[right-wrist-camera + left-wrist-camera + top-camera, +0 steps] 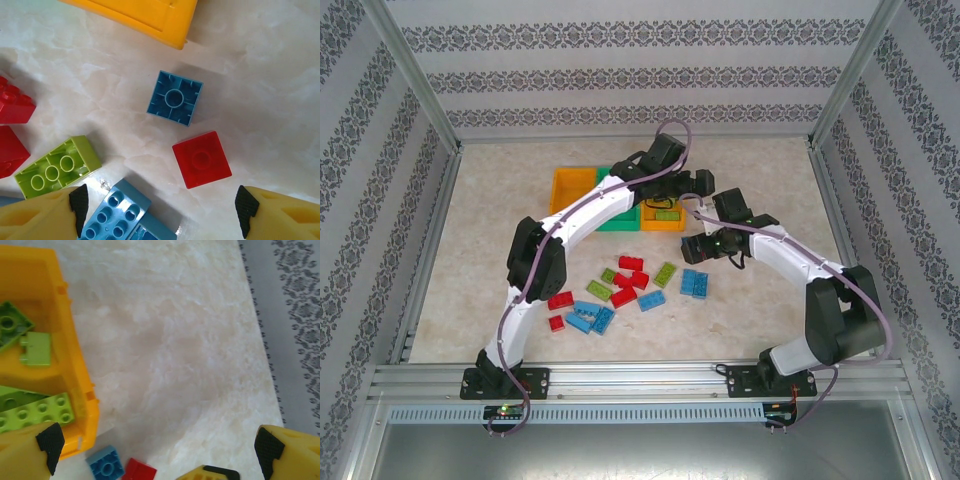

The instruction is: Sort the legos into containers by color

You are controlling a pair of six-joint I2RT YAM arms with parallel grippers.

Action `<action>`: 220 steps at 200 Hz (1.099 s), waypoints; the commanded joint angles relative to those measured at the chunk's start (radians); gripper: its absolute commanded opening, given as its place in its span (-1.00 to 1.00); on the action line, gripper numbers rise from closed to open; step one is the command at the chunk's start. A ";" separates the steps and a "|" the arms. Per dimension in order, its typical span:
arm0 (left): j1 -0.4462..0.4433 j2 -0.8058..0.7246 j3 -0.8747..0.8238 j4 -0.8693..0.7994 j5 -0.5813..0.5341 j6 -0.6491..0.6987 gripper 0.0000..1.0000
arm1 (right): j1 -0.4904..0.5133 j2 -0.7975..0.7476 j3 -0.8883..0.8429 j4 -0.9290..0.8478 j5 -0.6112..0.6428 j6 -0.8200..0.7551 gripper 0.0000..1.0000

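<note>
Three joined containers stand at the back: an orange one [570, 188], a green one [616, 218] and an orange one [663, 222] holding light green legos [36, 348]. My left gripper [157, 450] hangs open and empty just right of that bin [75, 370], over bare table. My right gripper [162, 207] is open above loose legos, with nothing between its fingers. Below it lie an upturned blue brick [175, 97], a red square brick [201, 159], a green brick [57, 167] and a blue studded brick [115, 215]. More red, blue and green legos [620, 290] are scattered mid-table.
The orange bin's corner [150, 15] lies just beyond the blue brick. Two red bricks [14, 105] sit at the left of the right wrist view. The left arm [580, 220] stretches over the bins. Metal frame posts and patterned walls [640, 80] enclose the table.
</note>
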 commanded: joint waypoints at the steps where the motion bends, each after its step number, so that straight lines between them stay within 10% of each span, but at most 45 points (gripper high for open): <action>1: 0.038 -0.085 -0.014 -0.090 -0.094 0.049 0.99 | 0.025 -0.018 -0.024 -0.013 0.062 -0.073 0.64; 220: 0.295 -0.807 -0.915 0.016 -0.130 0.148 0.99 | -0.009 0.229 0.084 -0.011 0.120 -0.215 0.46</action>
